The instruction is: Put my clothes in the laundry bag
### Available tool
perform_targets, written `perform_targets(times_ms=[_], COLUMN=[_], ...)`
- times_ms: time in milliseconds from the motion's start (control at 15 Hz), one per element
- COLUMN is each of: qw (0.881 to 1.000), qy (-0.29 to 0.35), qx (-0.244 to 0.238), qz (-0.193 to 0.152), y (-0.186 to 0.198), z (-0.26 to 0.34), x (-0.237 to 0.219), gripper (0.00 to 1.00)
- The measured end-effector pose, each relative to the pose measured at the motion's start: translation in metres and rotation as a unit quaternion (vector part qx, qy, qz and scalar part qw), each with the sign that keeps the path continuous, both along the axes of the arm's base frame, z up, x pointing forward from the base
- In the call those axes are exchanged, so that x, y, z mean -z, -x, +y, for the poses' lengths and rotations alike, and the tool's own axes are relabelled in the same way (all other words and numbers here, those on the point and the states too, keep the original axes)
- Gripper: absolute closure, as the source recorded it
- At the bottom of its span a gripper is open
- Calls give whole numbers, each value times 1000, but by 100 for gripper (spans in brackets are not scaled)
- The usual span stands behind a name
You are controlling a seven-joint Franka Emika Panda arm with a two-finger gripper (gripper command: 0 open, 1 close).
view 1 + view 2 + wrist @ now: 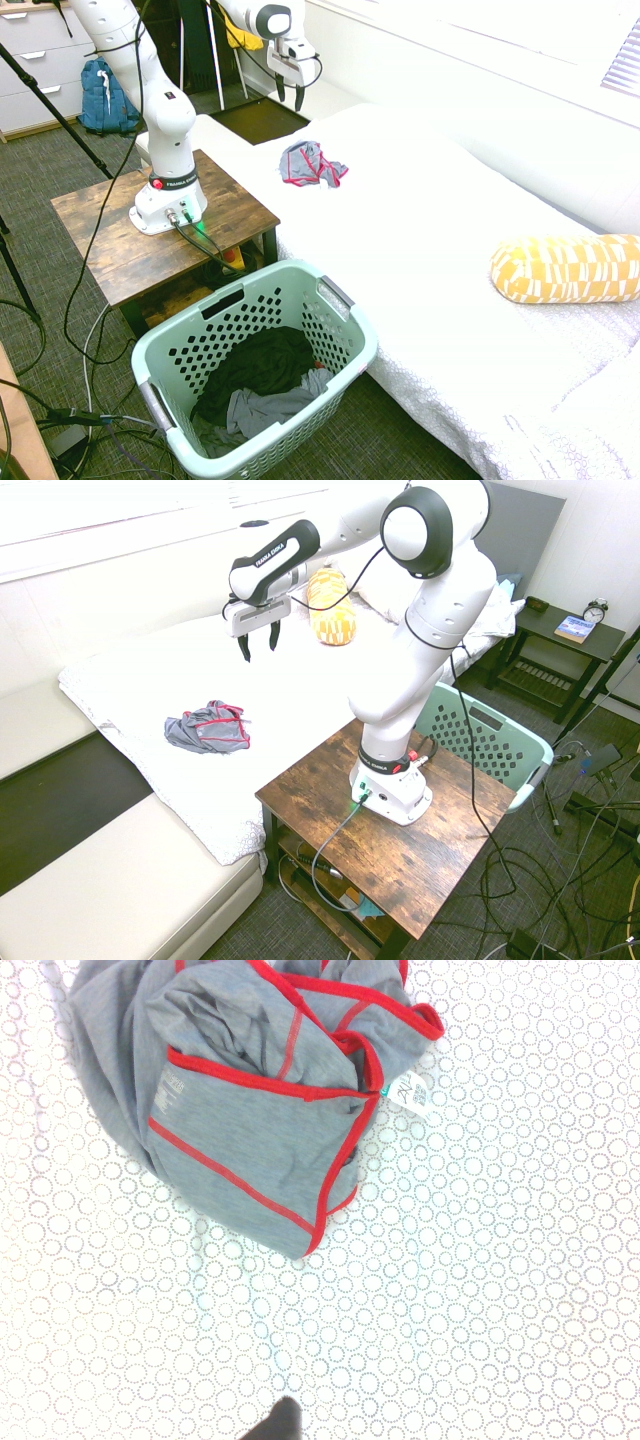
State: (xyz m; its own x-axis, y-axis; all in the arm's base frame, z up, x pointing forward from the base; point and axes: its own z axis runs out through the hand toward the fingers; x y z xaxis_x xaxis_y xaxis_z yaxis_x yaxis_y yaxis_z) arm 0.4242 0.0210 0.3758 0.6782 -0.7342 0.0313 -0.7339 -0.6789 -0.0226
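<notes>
Your clothes (313, 165), the small grey garment with red trim, lie crumpled on the white bed (430, 250), touching nothing else. In the first exterior view they sit at about 12 o'clock from the laundry bag (345, 330), well apart from it. The gripper (290, 97) hangs in the air above the bed, pointing down, at roughly 11 o'clock from the clothes in that view; its fingers stand wide apart and hold nothing.

The wrist view gives you what the others do not: a white tag (411, 1095) at the garment's edge and the ringed pattern of the bedcover. Only the first exterior view shows you inside the laundry bag, where a black garment (260, 365) and a plain grey garment (270, 408) lie. The bench (400, 835) beside the bed carries the arm; a yellow patterned pillow (567, 268) rests further along the bed.
</notes>
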Motion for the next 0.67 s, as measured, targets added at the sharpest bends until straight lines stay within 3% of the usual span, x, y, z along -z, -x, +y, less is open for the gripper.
perform_targets(times_ms=[267, 667], qw=[1000, 997], qy=[9, 9], qx=[-10, -79], qz=[3, 23], y=[-11, -108], z=[5, 80], x=[5, 66], gripper=[0, 0])
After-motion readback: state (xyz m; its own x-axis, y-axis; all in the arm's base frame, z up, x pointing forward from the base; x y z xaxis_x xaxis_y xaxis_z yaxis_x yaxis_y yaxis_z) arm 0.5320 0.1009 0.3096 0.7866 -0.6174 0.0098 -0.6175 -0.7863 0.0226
